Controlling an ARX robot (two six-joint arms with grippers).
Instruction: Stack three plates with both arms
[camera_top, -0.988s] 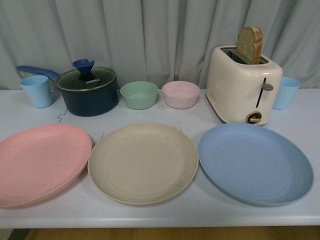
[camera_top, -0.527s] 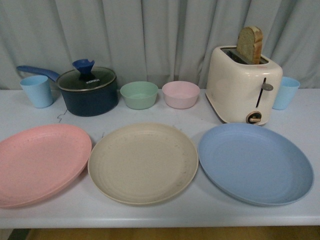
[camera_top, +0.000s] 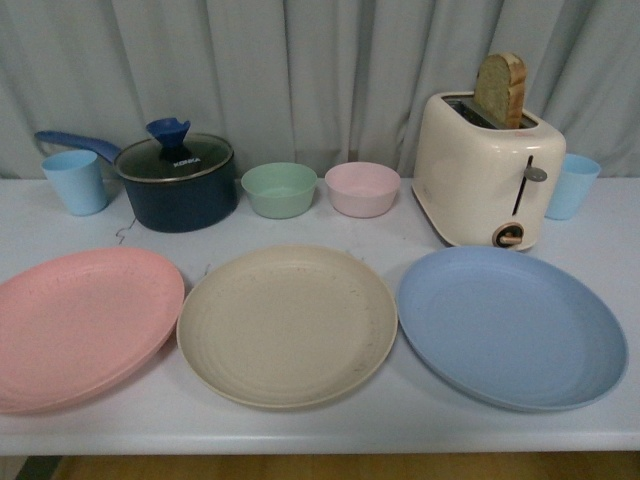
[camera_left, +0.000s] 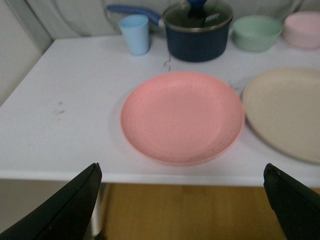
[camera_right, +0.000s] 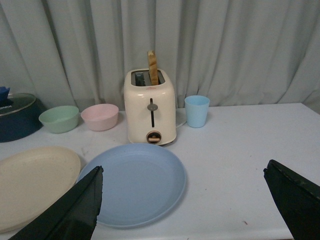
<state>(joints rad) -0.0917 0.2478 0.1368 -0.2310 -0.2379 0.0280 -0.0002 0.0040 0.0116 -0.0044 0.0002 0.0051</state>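
Plainly, both arms sit short of the table (camera_left: 60, 130), near its front edge: left gripper (camera_left: 181, 166) and right gripper (camera_right: 183, 166) are each spread wide and hold nothing (neither shows in the front view). Pink plate (camera_top: 85, 325), beige plate (camera_top: 287, 325) and blue plate (camera_top: 512, 325) lie flat side by side, unstacked, unmoved since a second ago. White lettering on the pot lid (camera_top: 175, 158) is too small to read

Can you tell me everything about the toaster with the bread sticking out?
The toaster is cream-coloured, glossy and rounded, standing upright on the white table at the back right. One slice of bread pokes up from a slot on top. Its narrow end has a grey lever in a dark slit and a brown-ringed knob below. A light blue cup stands beside it, the blue plate just in front.
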